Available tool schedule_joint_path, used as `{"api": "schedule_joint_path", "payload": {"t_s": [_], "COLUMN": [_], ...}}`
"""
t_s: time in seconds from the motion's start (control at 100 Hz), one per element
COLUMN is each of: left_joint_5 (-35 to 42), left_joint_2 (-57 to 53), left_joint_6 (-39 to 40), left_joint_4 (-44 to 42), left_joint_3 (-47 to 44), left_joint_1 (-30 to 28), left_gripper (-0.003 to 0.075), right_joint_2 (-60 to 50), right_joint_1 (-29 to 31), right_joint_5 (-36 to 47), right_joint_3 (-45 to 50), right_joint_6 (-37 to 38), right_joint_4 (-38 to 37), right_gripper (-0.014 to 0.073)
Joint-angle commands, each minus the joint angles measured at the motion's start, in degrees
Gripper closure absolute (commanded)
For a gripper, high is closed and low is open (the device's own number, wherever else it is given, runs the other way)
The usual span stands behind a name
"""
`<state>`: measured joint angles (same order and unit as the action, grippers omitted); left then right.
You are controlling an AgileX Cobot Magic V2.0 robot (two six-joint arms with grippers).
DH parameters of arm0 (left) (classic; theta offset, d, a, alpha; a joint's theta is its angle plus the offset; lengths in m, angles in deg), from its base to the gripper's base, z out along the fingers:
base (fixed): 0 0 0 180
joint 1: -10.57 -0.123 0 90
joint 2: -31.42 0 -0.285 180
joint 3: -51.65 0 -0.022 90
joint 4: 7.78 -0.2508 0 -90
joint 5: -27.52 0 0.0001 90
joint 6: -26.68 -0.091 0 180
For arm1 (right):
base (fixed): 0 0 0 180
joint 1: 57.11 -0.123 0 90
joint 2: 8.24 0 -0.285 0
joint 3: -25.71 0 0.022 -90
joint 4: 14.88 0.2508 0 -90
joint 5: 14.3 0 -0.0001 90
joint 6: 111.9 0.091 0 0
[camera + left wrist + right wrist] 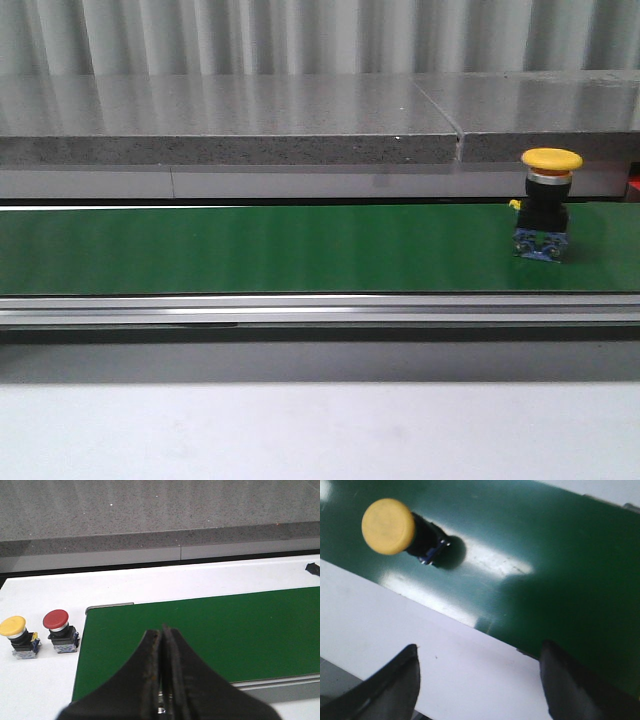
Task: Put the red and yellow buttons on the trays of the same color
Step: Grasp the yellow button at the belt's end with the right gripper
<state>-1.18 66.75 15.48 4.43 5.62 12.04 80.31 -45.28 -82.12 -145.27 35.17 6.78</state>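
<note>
green belt (pixel 250 248) runs across, one yellow button (pixel 549 203) standing upright on its right end. right gripper (pixel 480 680) gapes wide, empty; left gripper (pixel 161 672) is pinched closed on nothing. a yellow spare (pixel 19 637) and red button (pixel 60 629) wait off-belt

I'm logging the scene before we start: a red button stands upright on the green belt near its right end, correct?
Not quite. The button standing upright on the green belt near its right end has a yellow cap, not a red one, as the front view shows. The rest holds.
</note>
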Motion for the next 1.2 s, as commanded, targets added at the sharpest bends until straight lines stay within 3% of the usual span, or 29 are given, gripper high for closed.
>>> {"api": "schedule_joint_path", "payload": {"t_s": [0.0, 0.23, 0.41, 0.95, 1.02, 1.19], "left_joint_5": [3.9, 3.9, 3.9, 3.9, 3.9, 3.9], "left_joint_2": [0.2, 0.2, 0.2, 0.2, 0.2, 0.2], "left_joint_6": [0.0, 0.0, 0.0, 0.0, 0.0, 0.0], "left_joint_4": [1.0, 1.0, 1.0, 1.0, 1.0, 1.0], "left_joint_3": [1.6, 1.6, 1.6, 1.6, 1.6, 1.6], "left_joint_1": [0.5, 0.5, 0.5, 0.5, 0.5, 0.5], "left_gripper": [0.074, 0.074, 0.074, 0.074, 0.074, 0.074], "right_joint_2": [-2.0, -1.9, -1.8, 6.0, 6.1, 6.1], "right_joint_1": [-1.9, -8.3, -9.6, -9.6, -9.6, -9.6], "right_joint_5": [2.9, 11.8, 19.5, 24.2, 24.3, 23.6], "right_joint_3": [1.2, 5.8, 5.9, 5.7, 5.6, 5.5], "right_joint_6": [-1.4, -3.0, -3.1, -3.8, -3.8, -3.6], "right_joint_4": [1.4, 1.3, 1.3, 1.5, 1.5, 1.5], "right_gripper": [0.0083, 0.0083, 0.0083, 0.0088, 0.0128, 0.0363]}}
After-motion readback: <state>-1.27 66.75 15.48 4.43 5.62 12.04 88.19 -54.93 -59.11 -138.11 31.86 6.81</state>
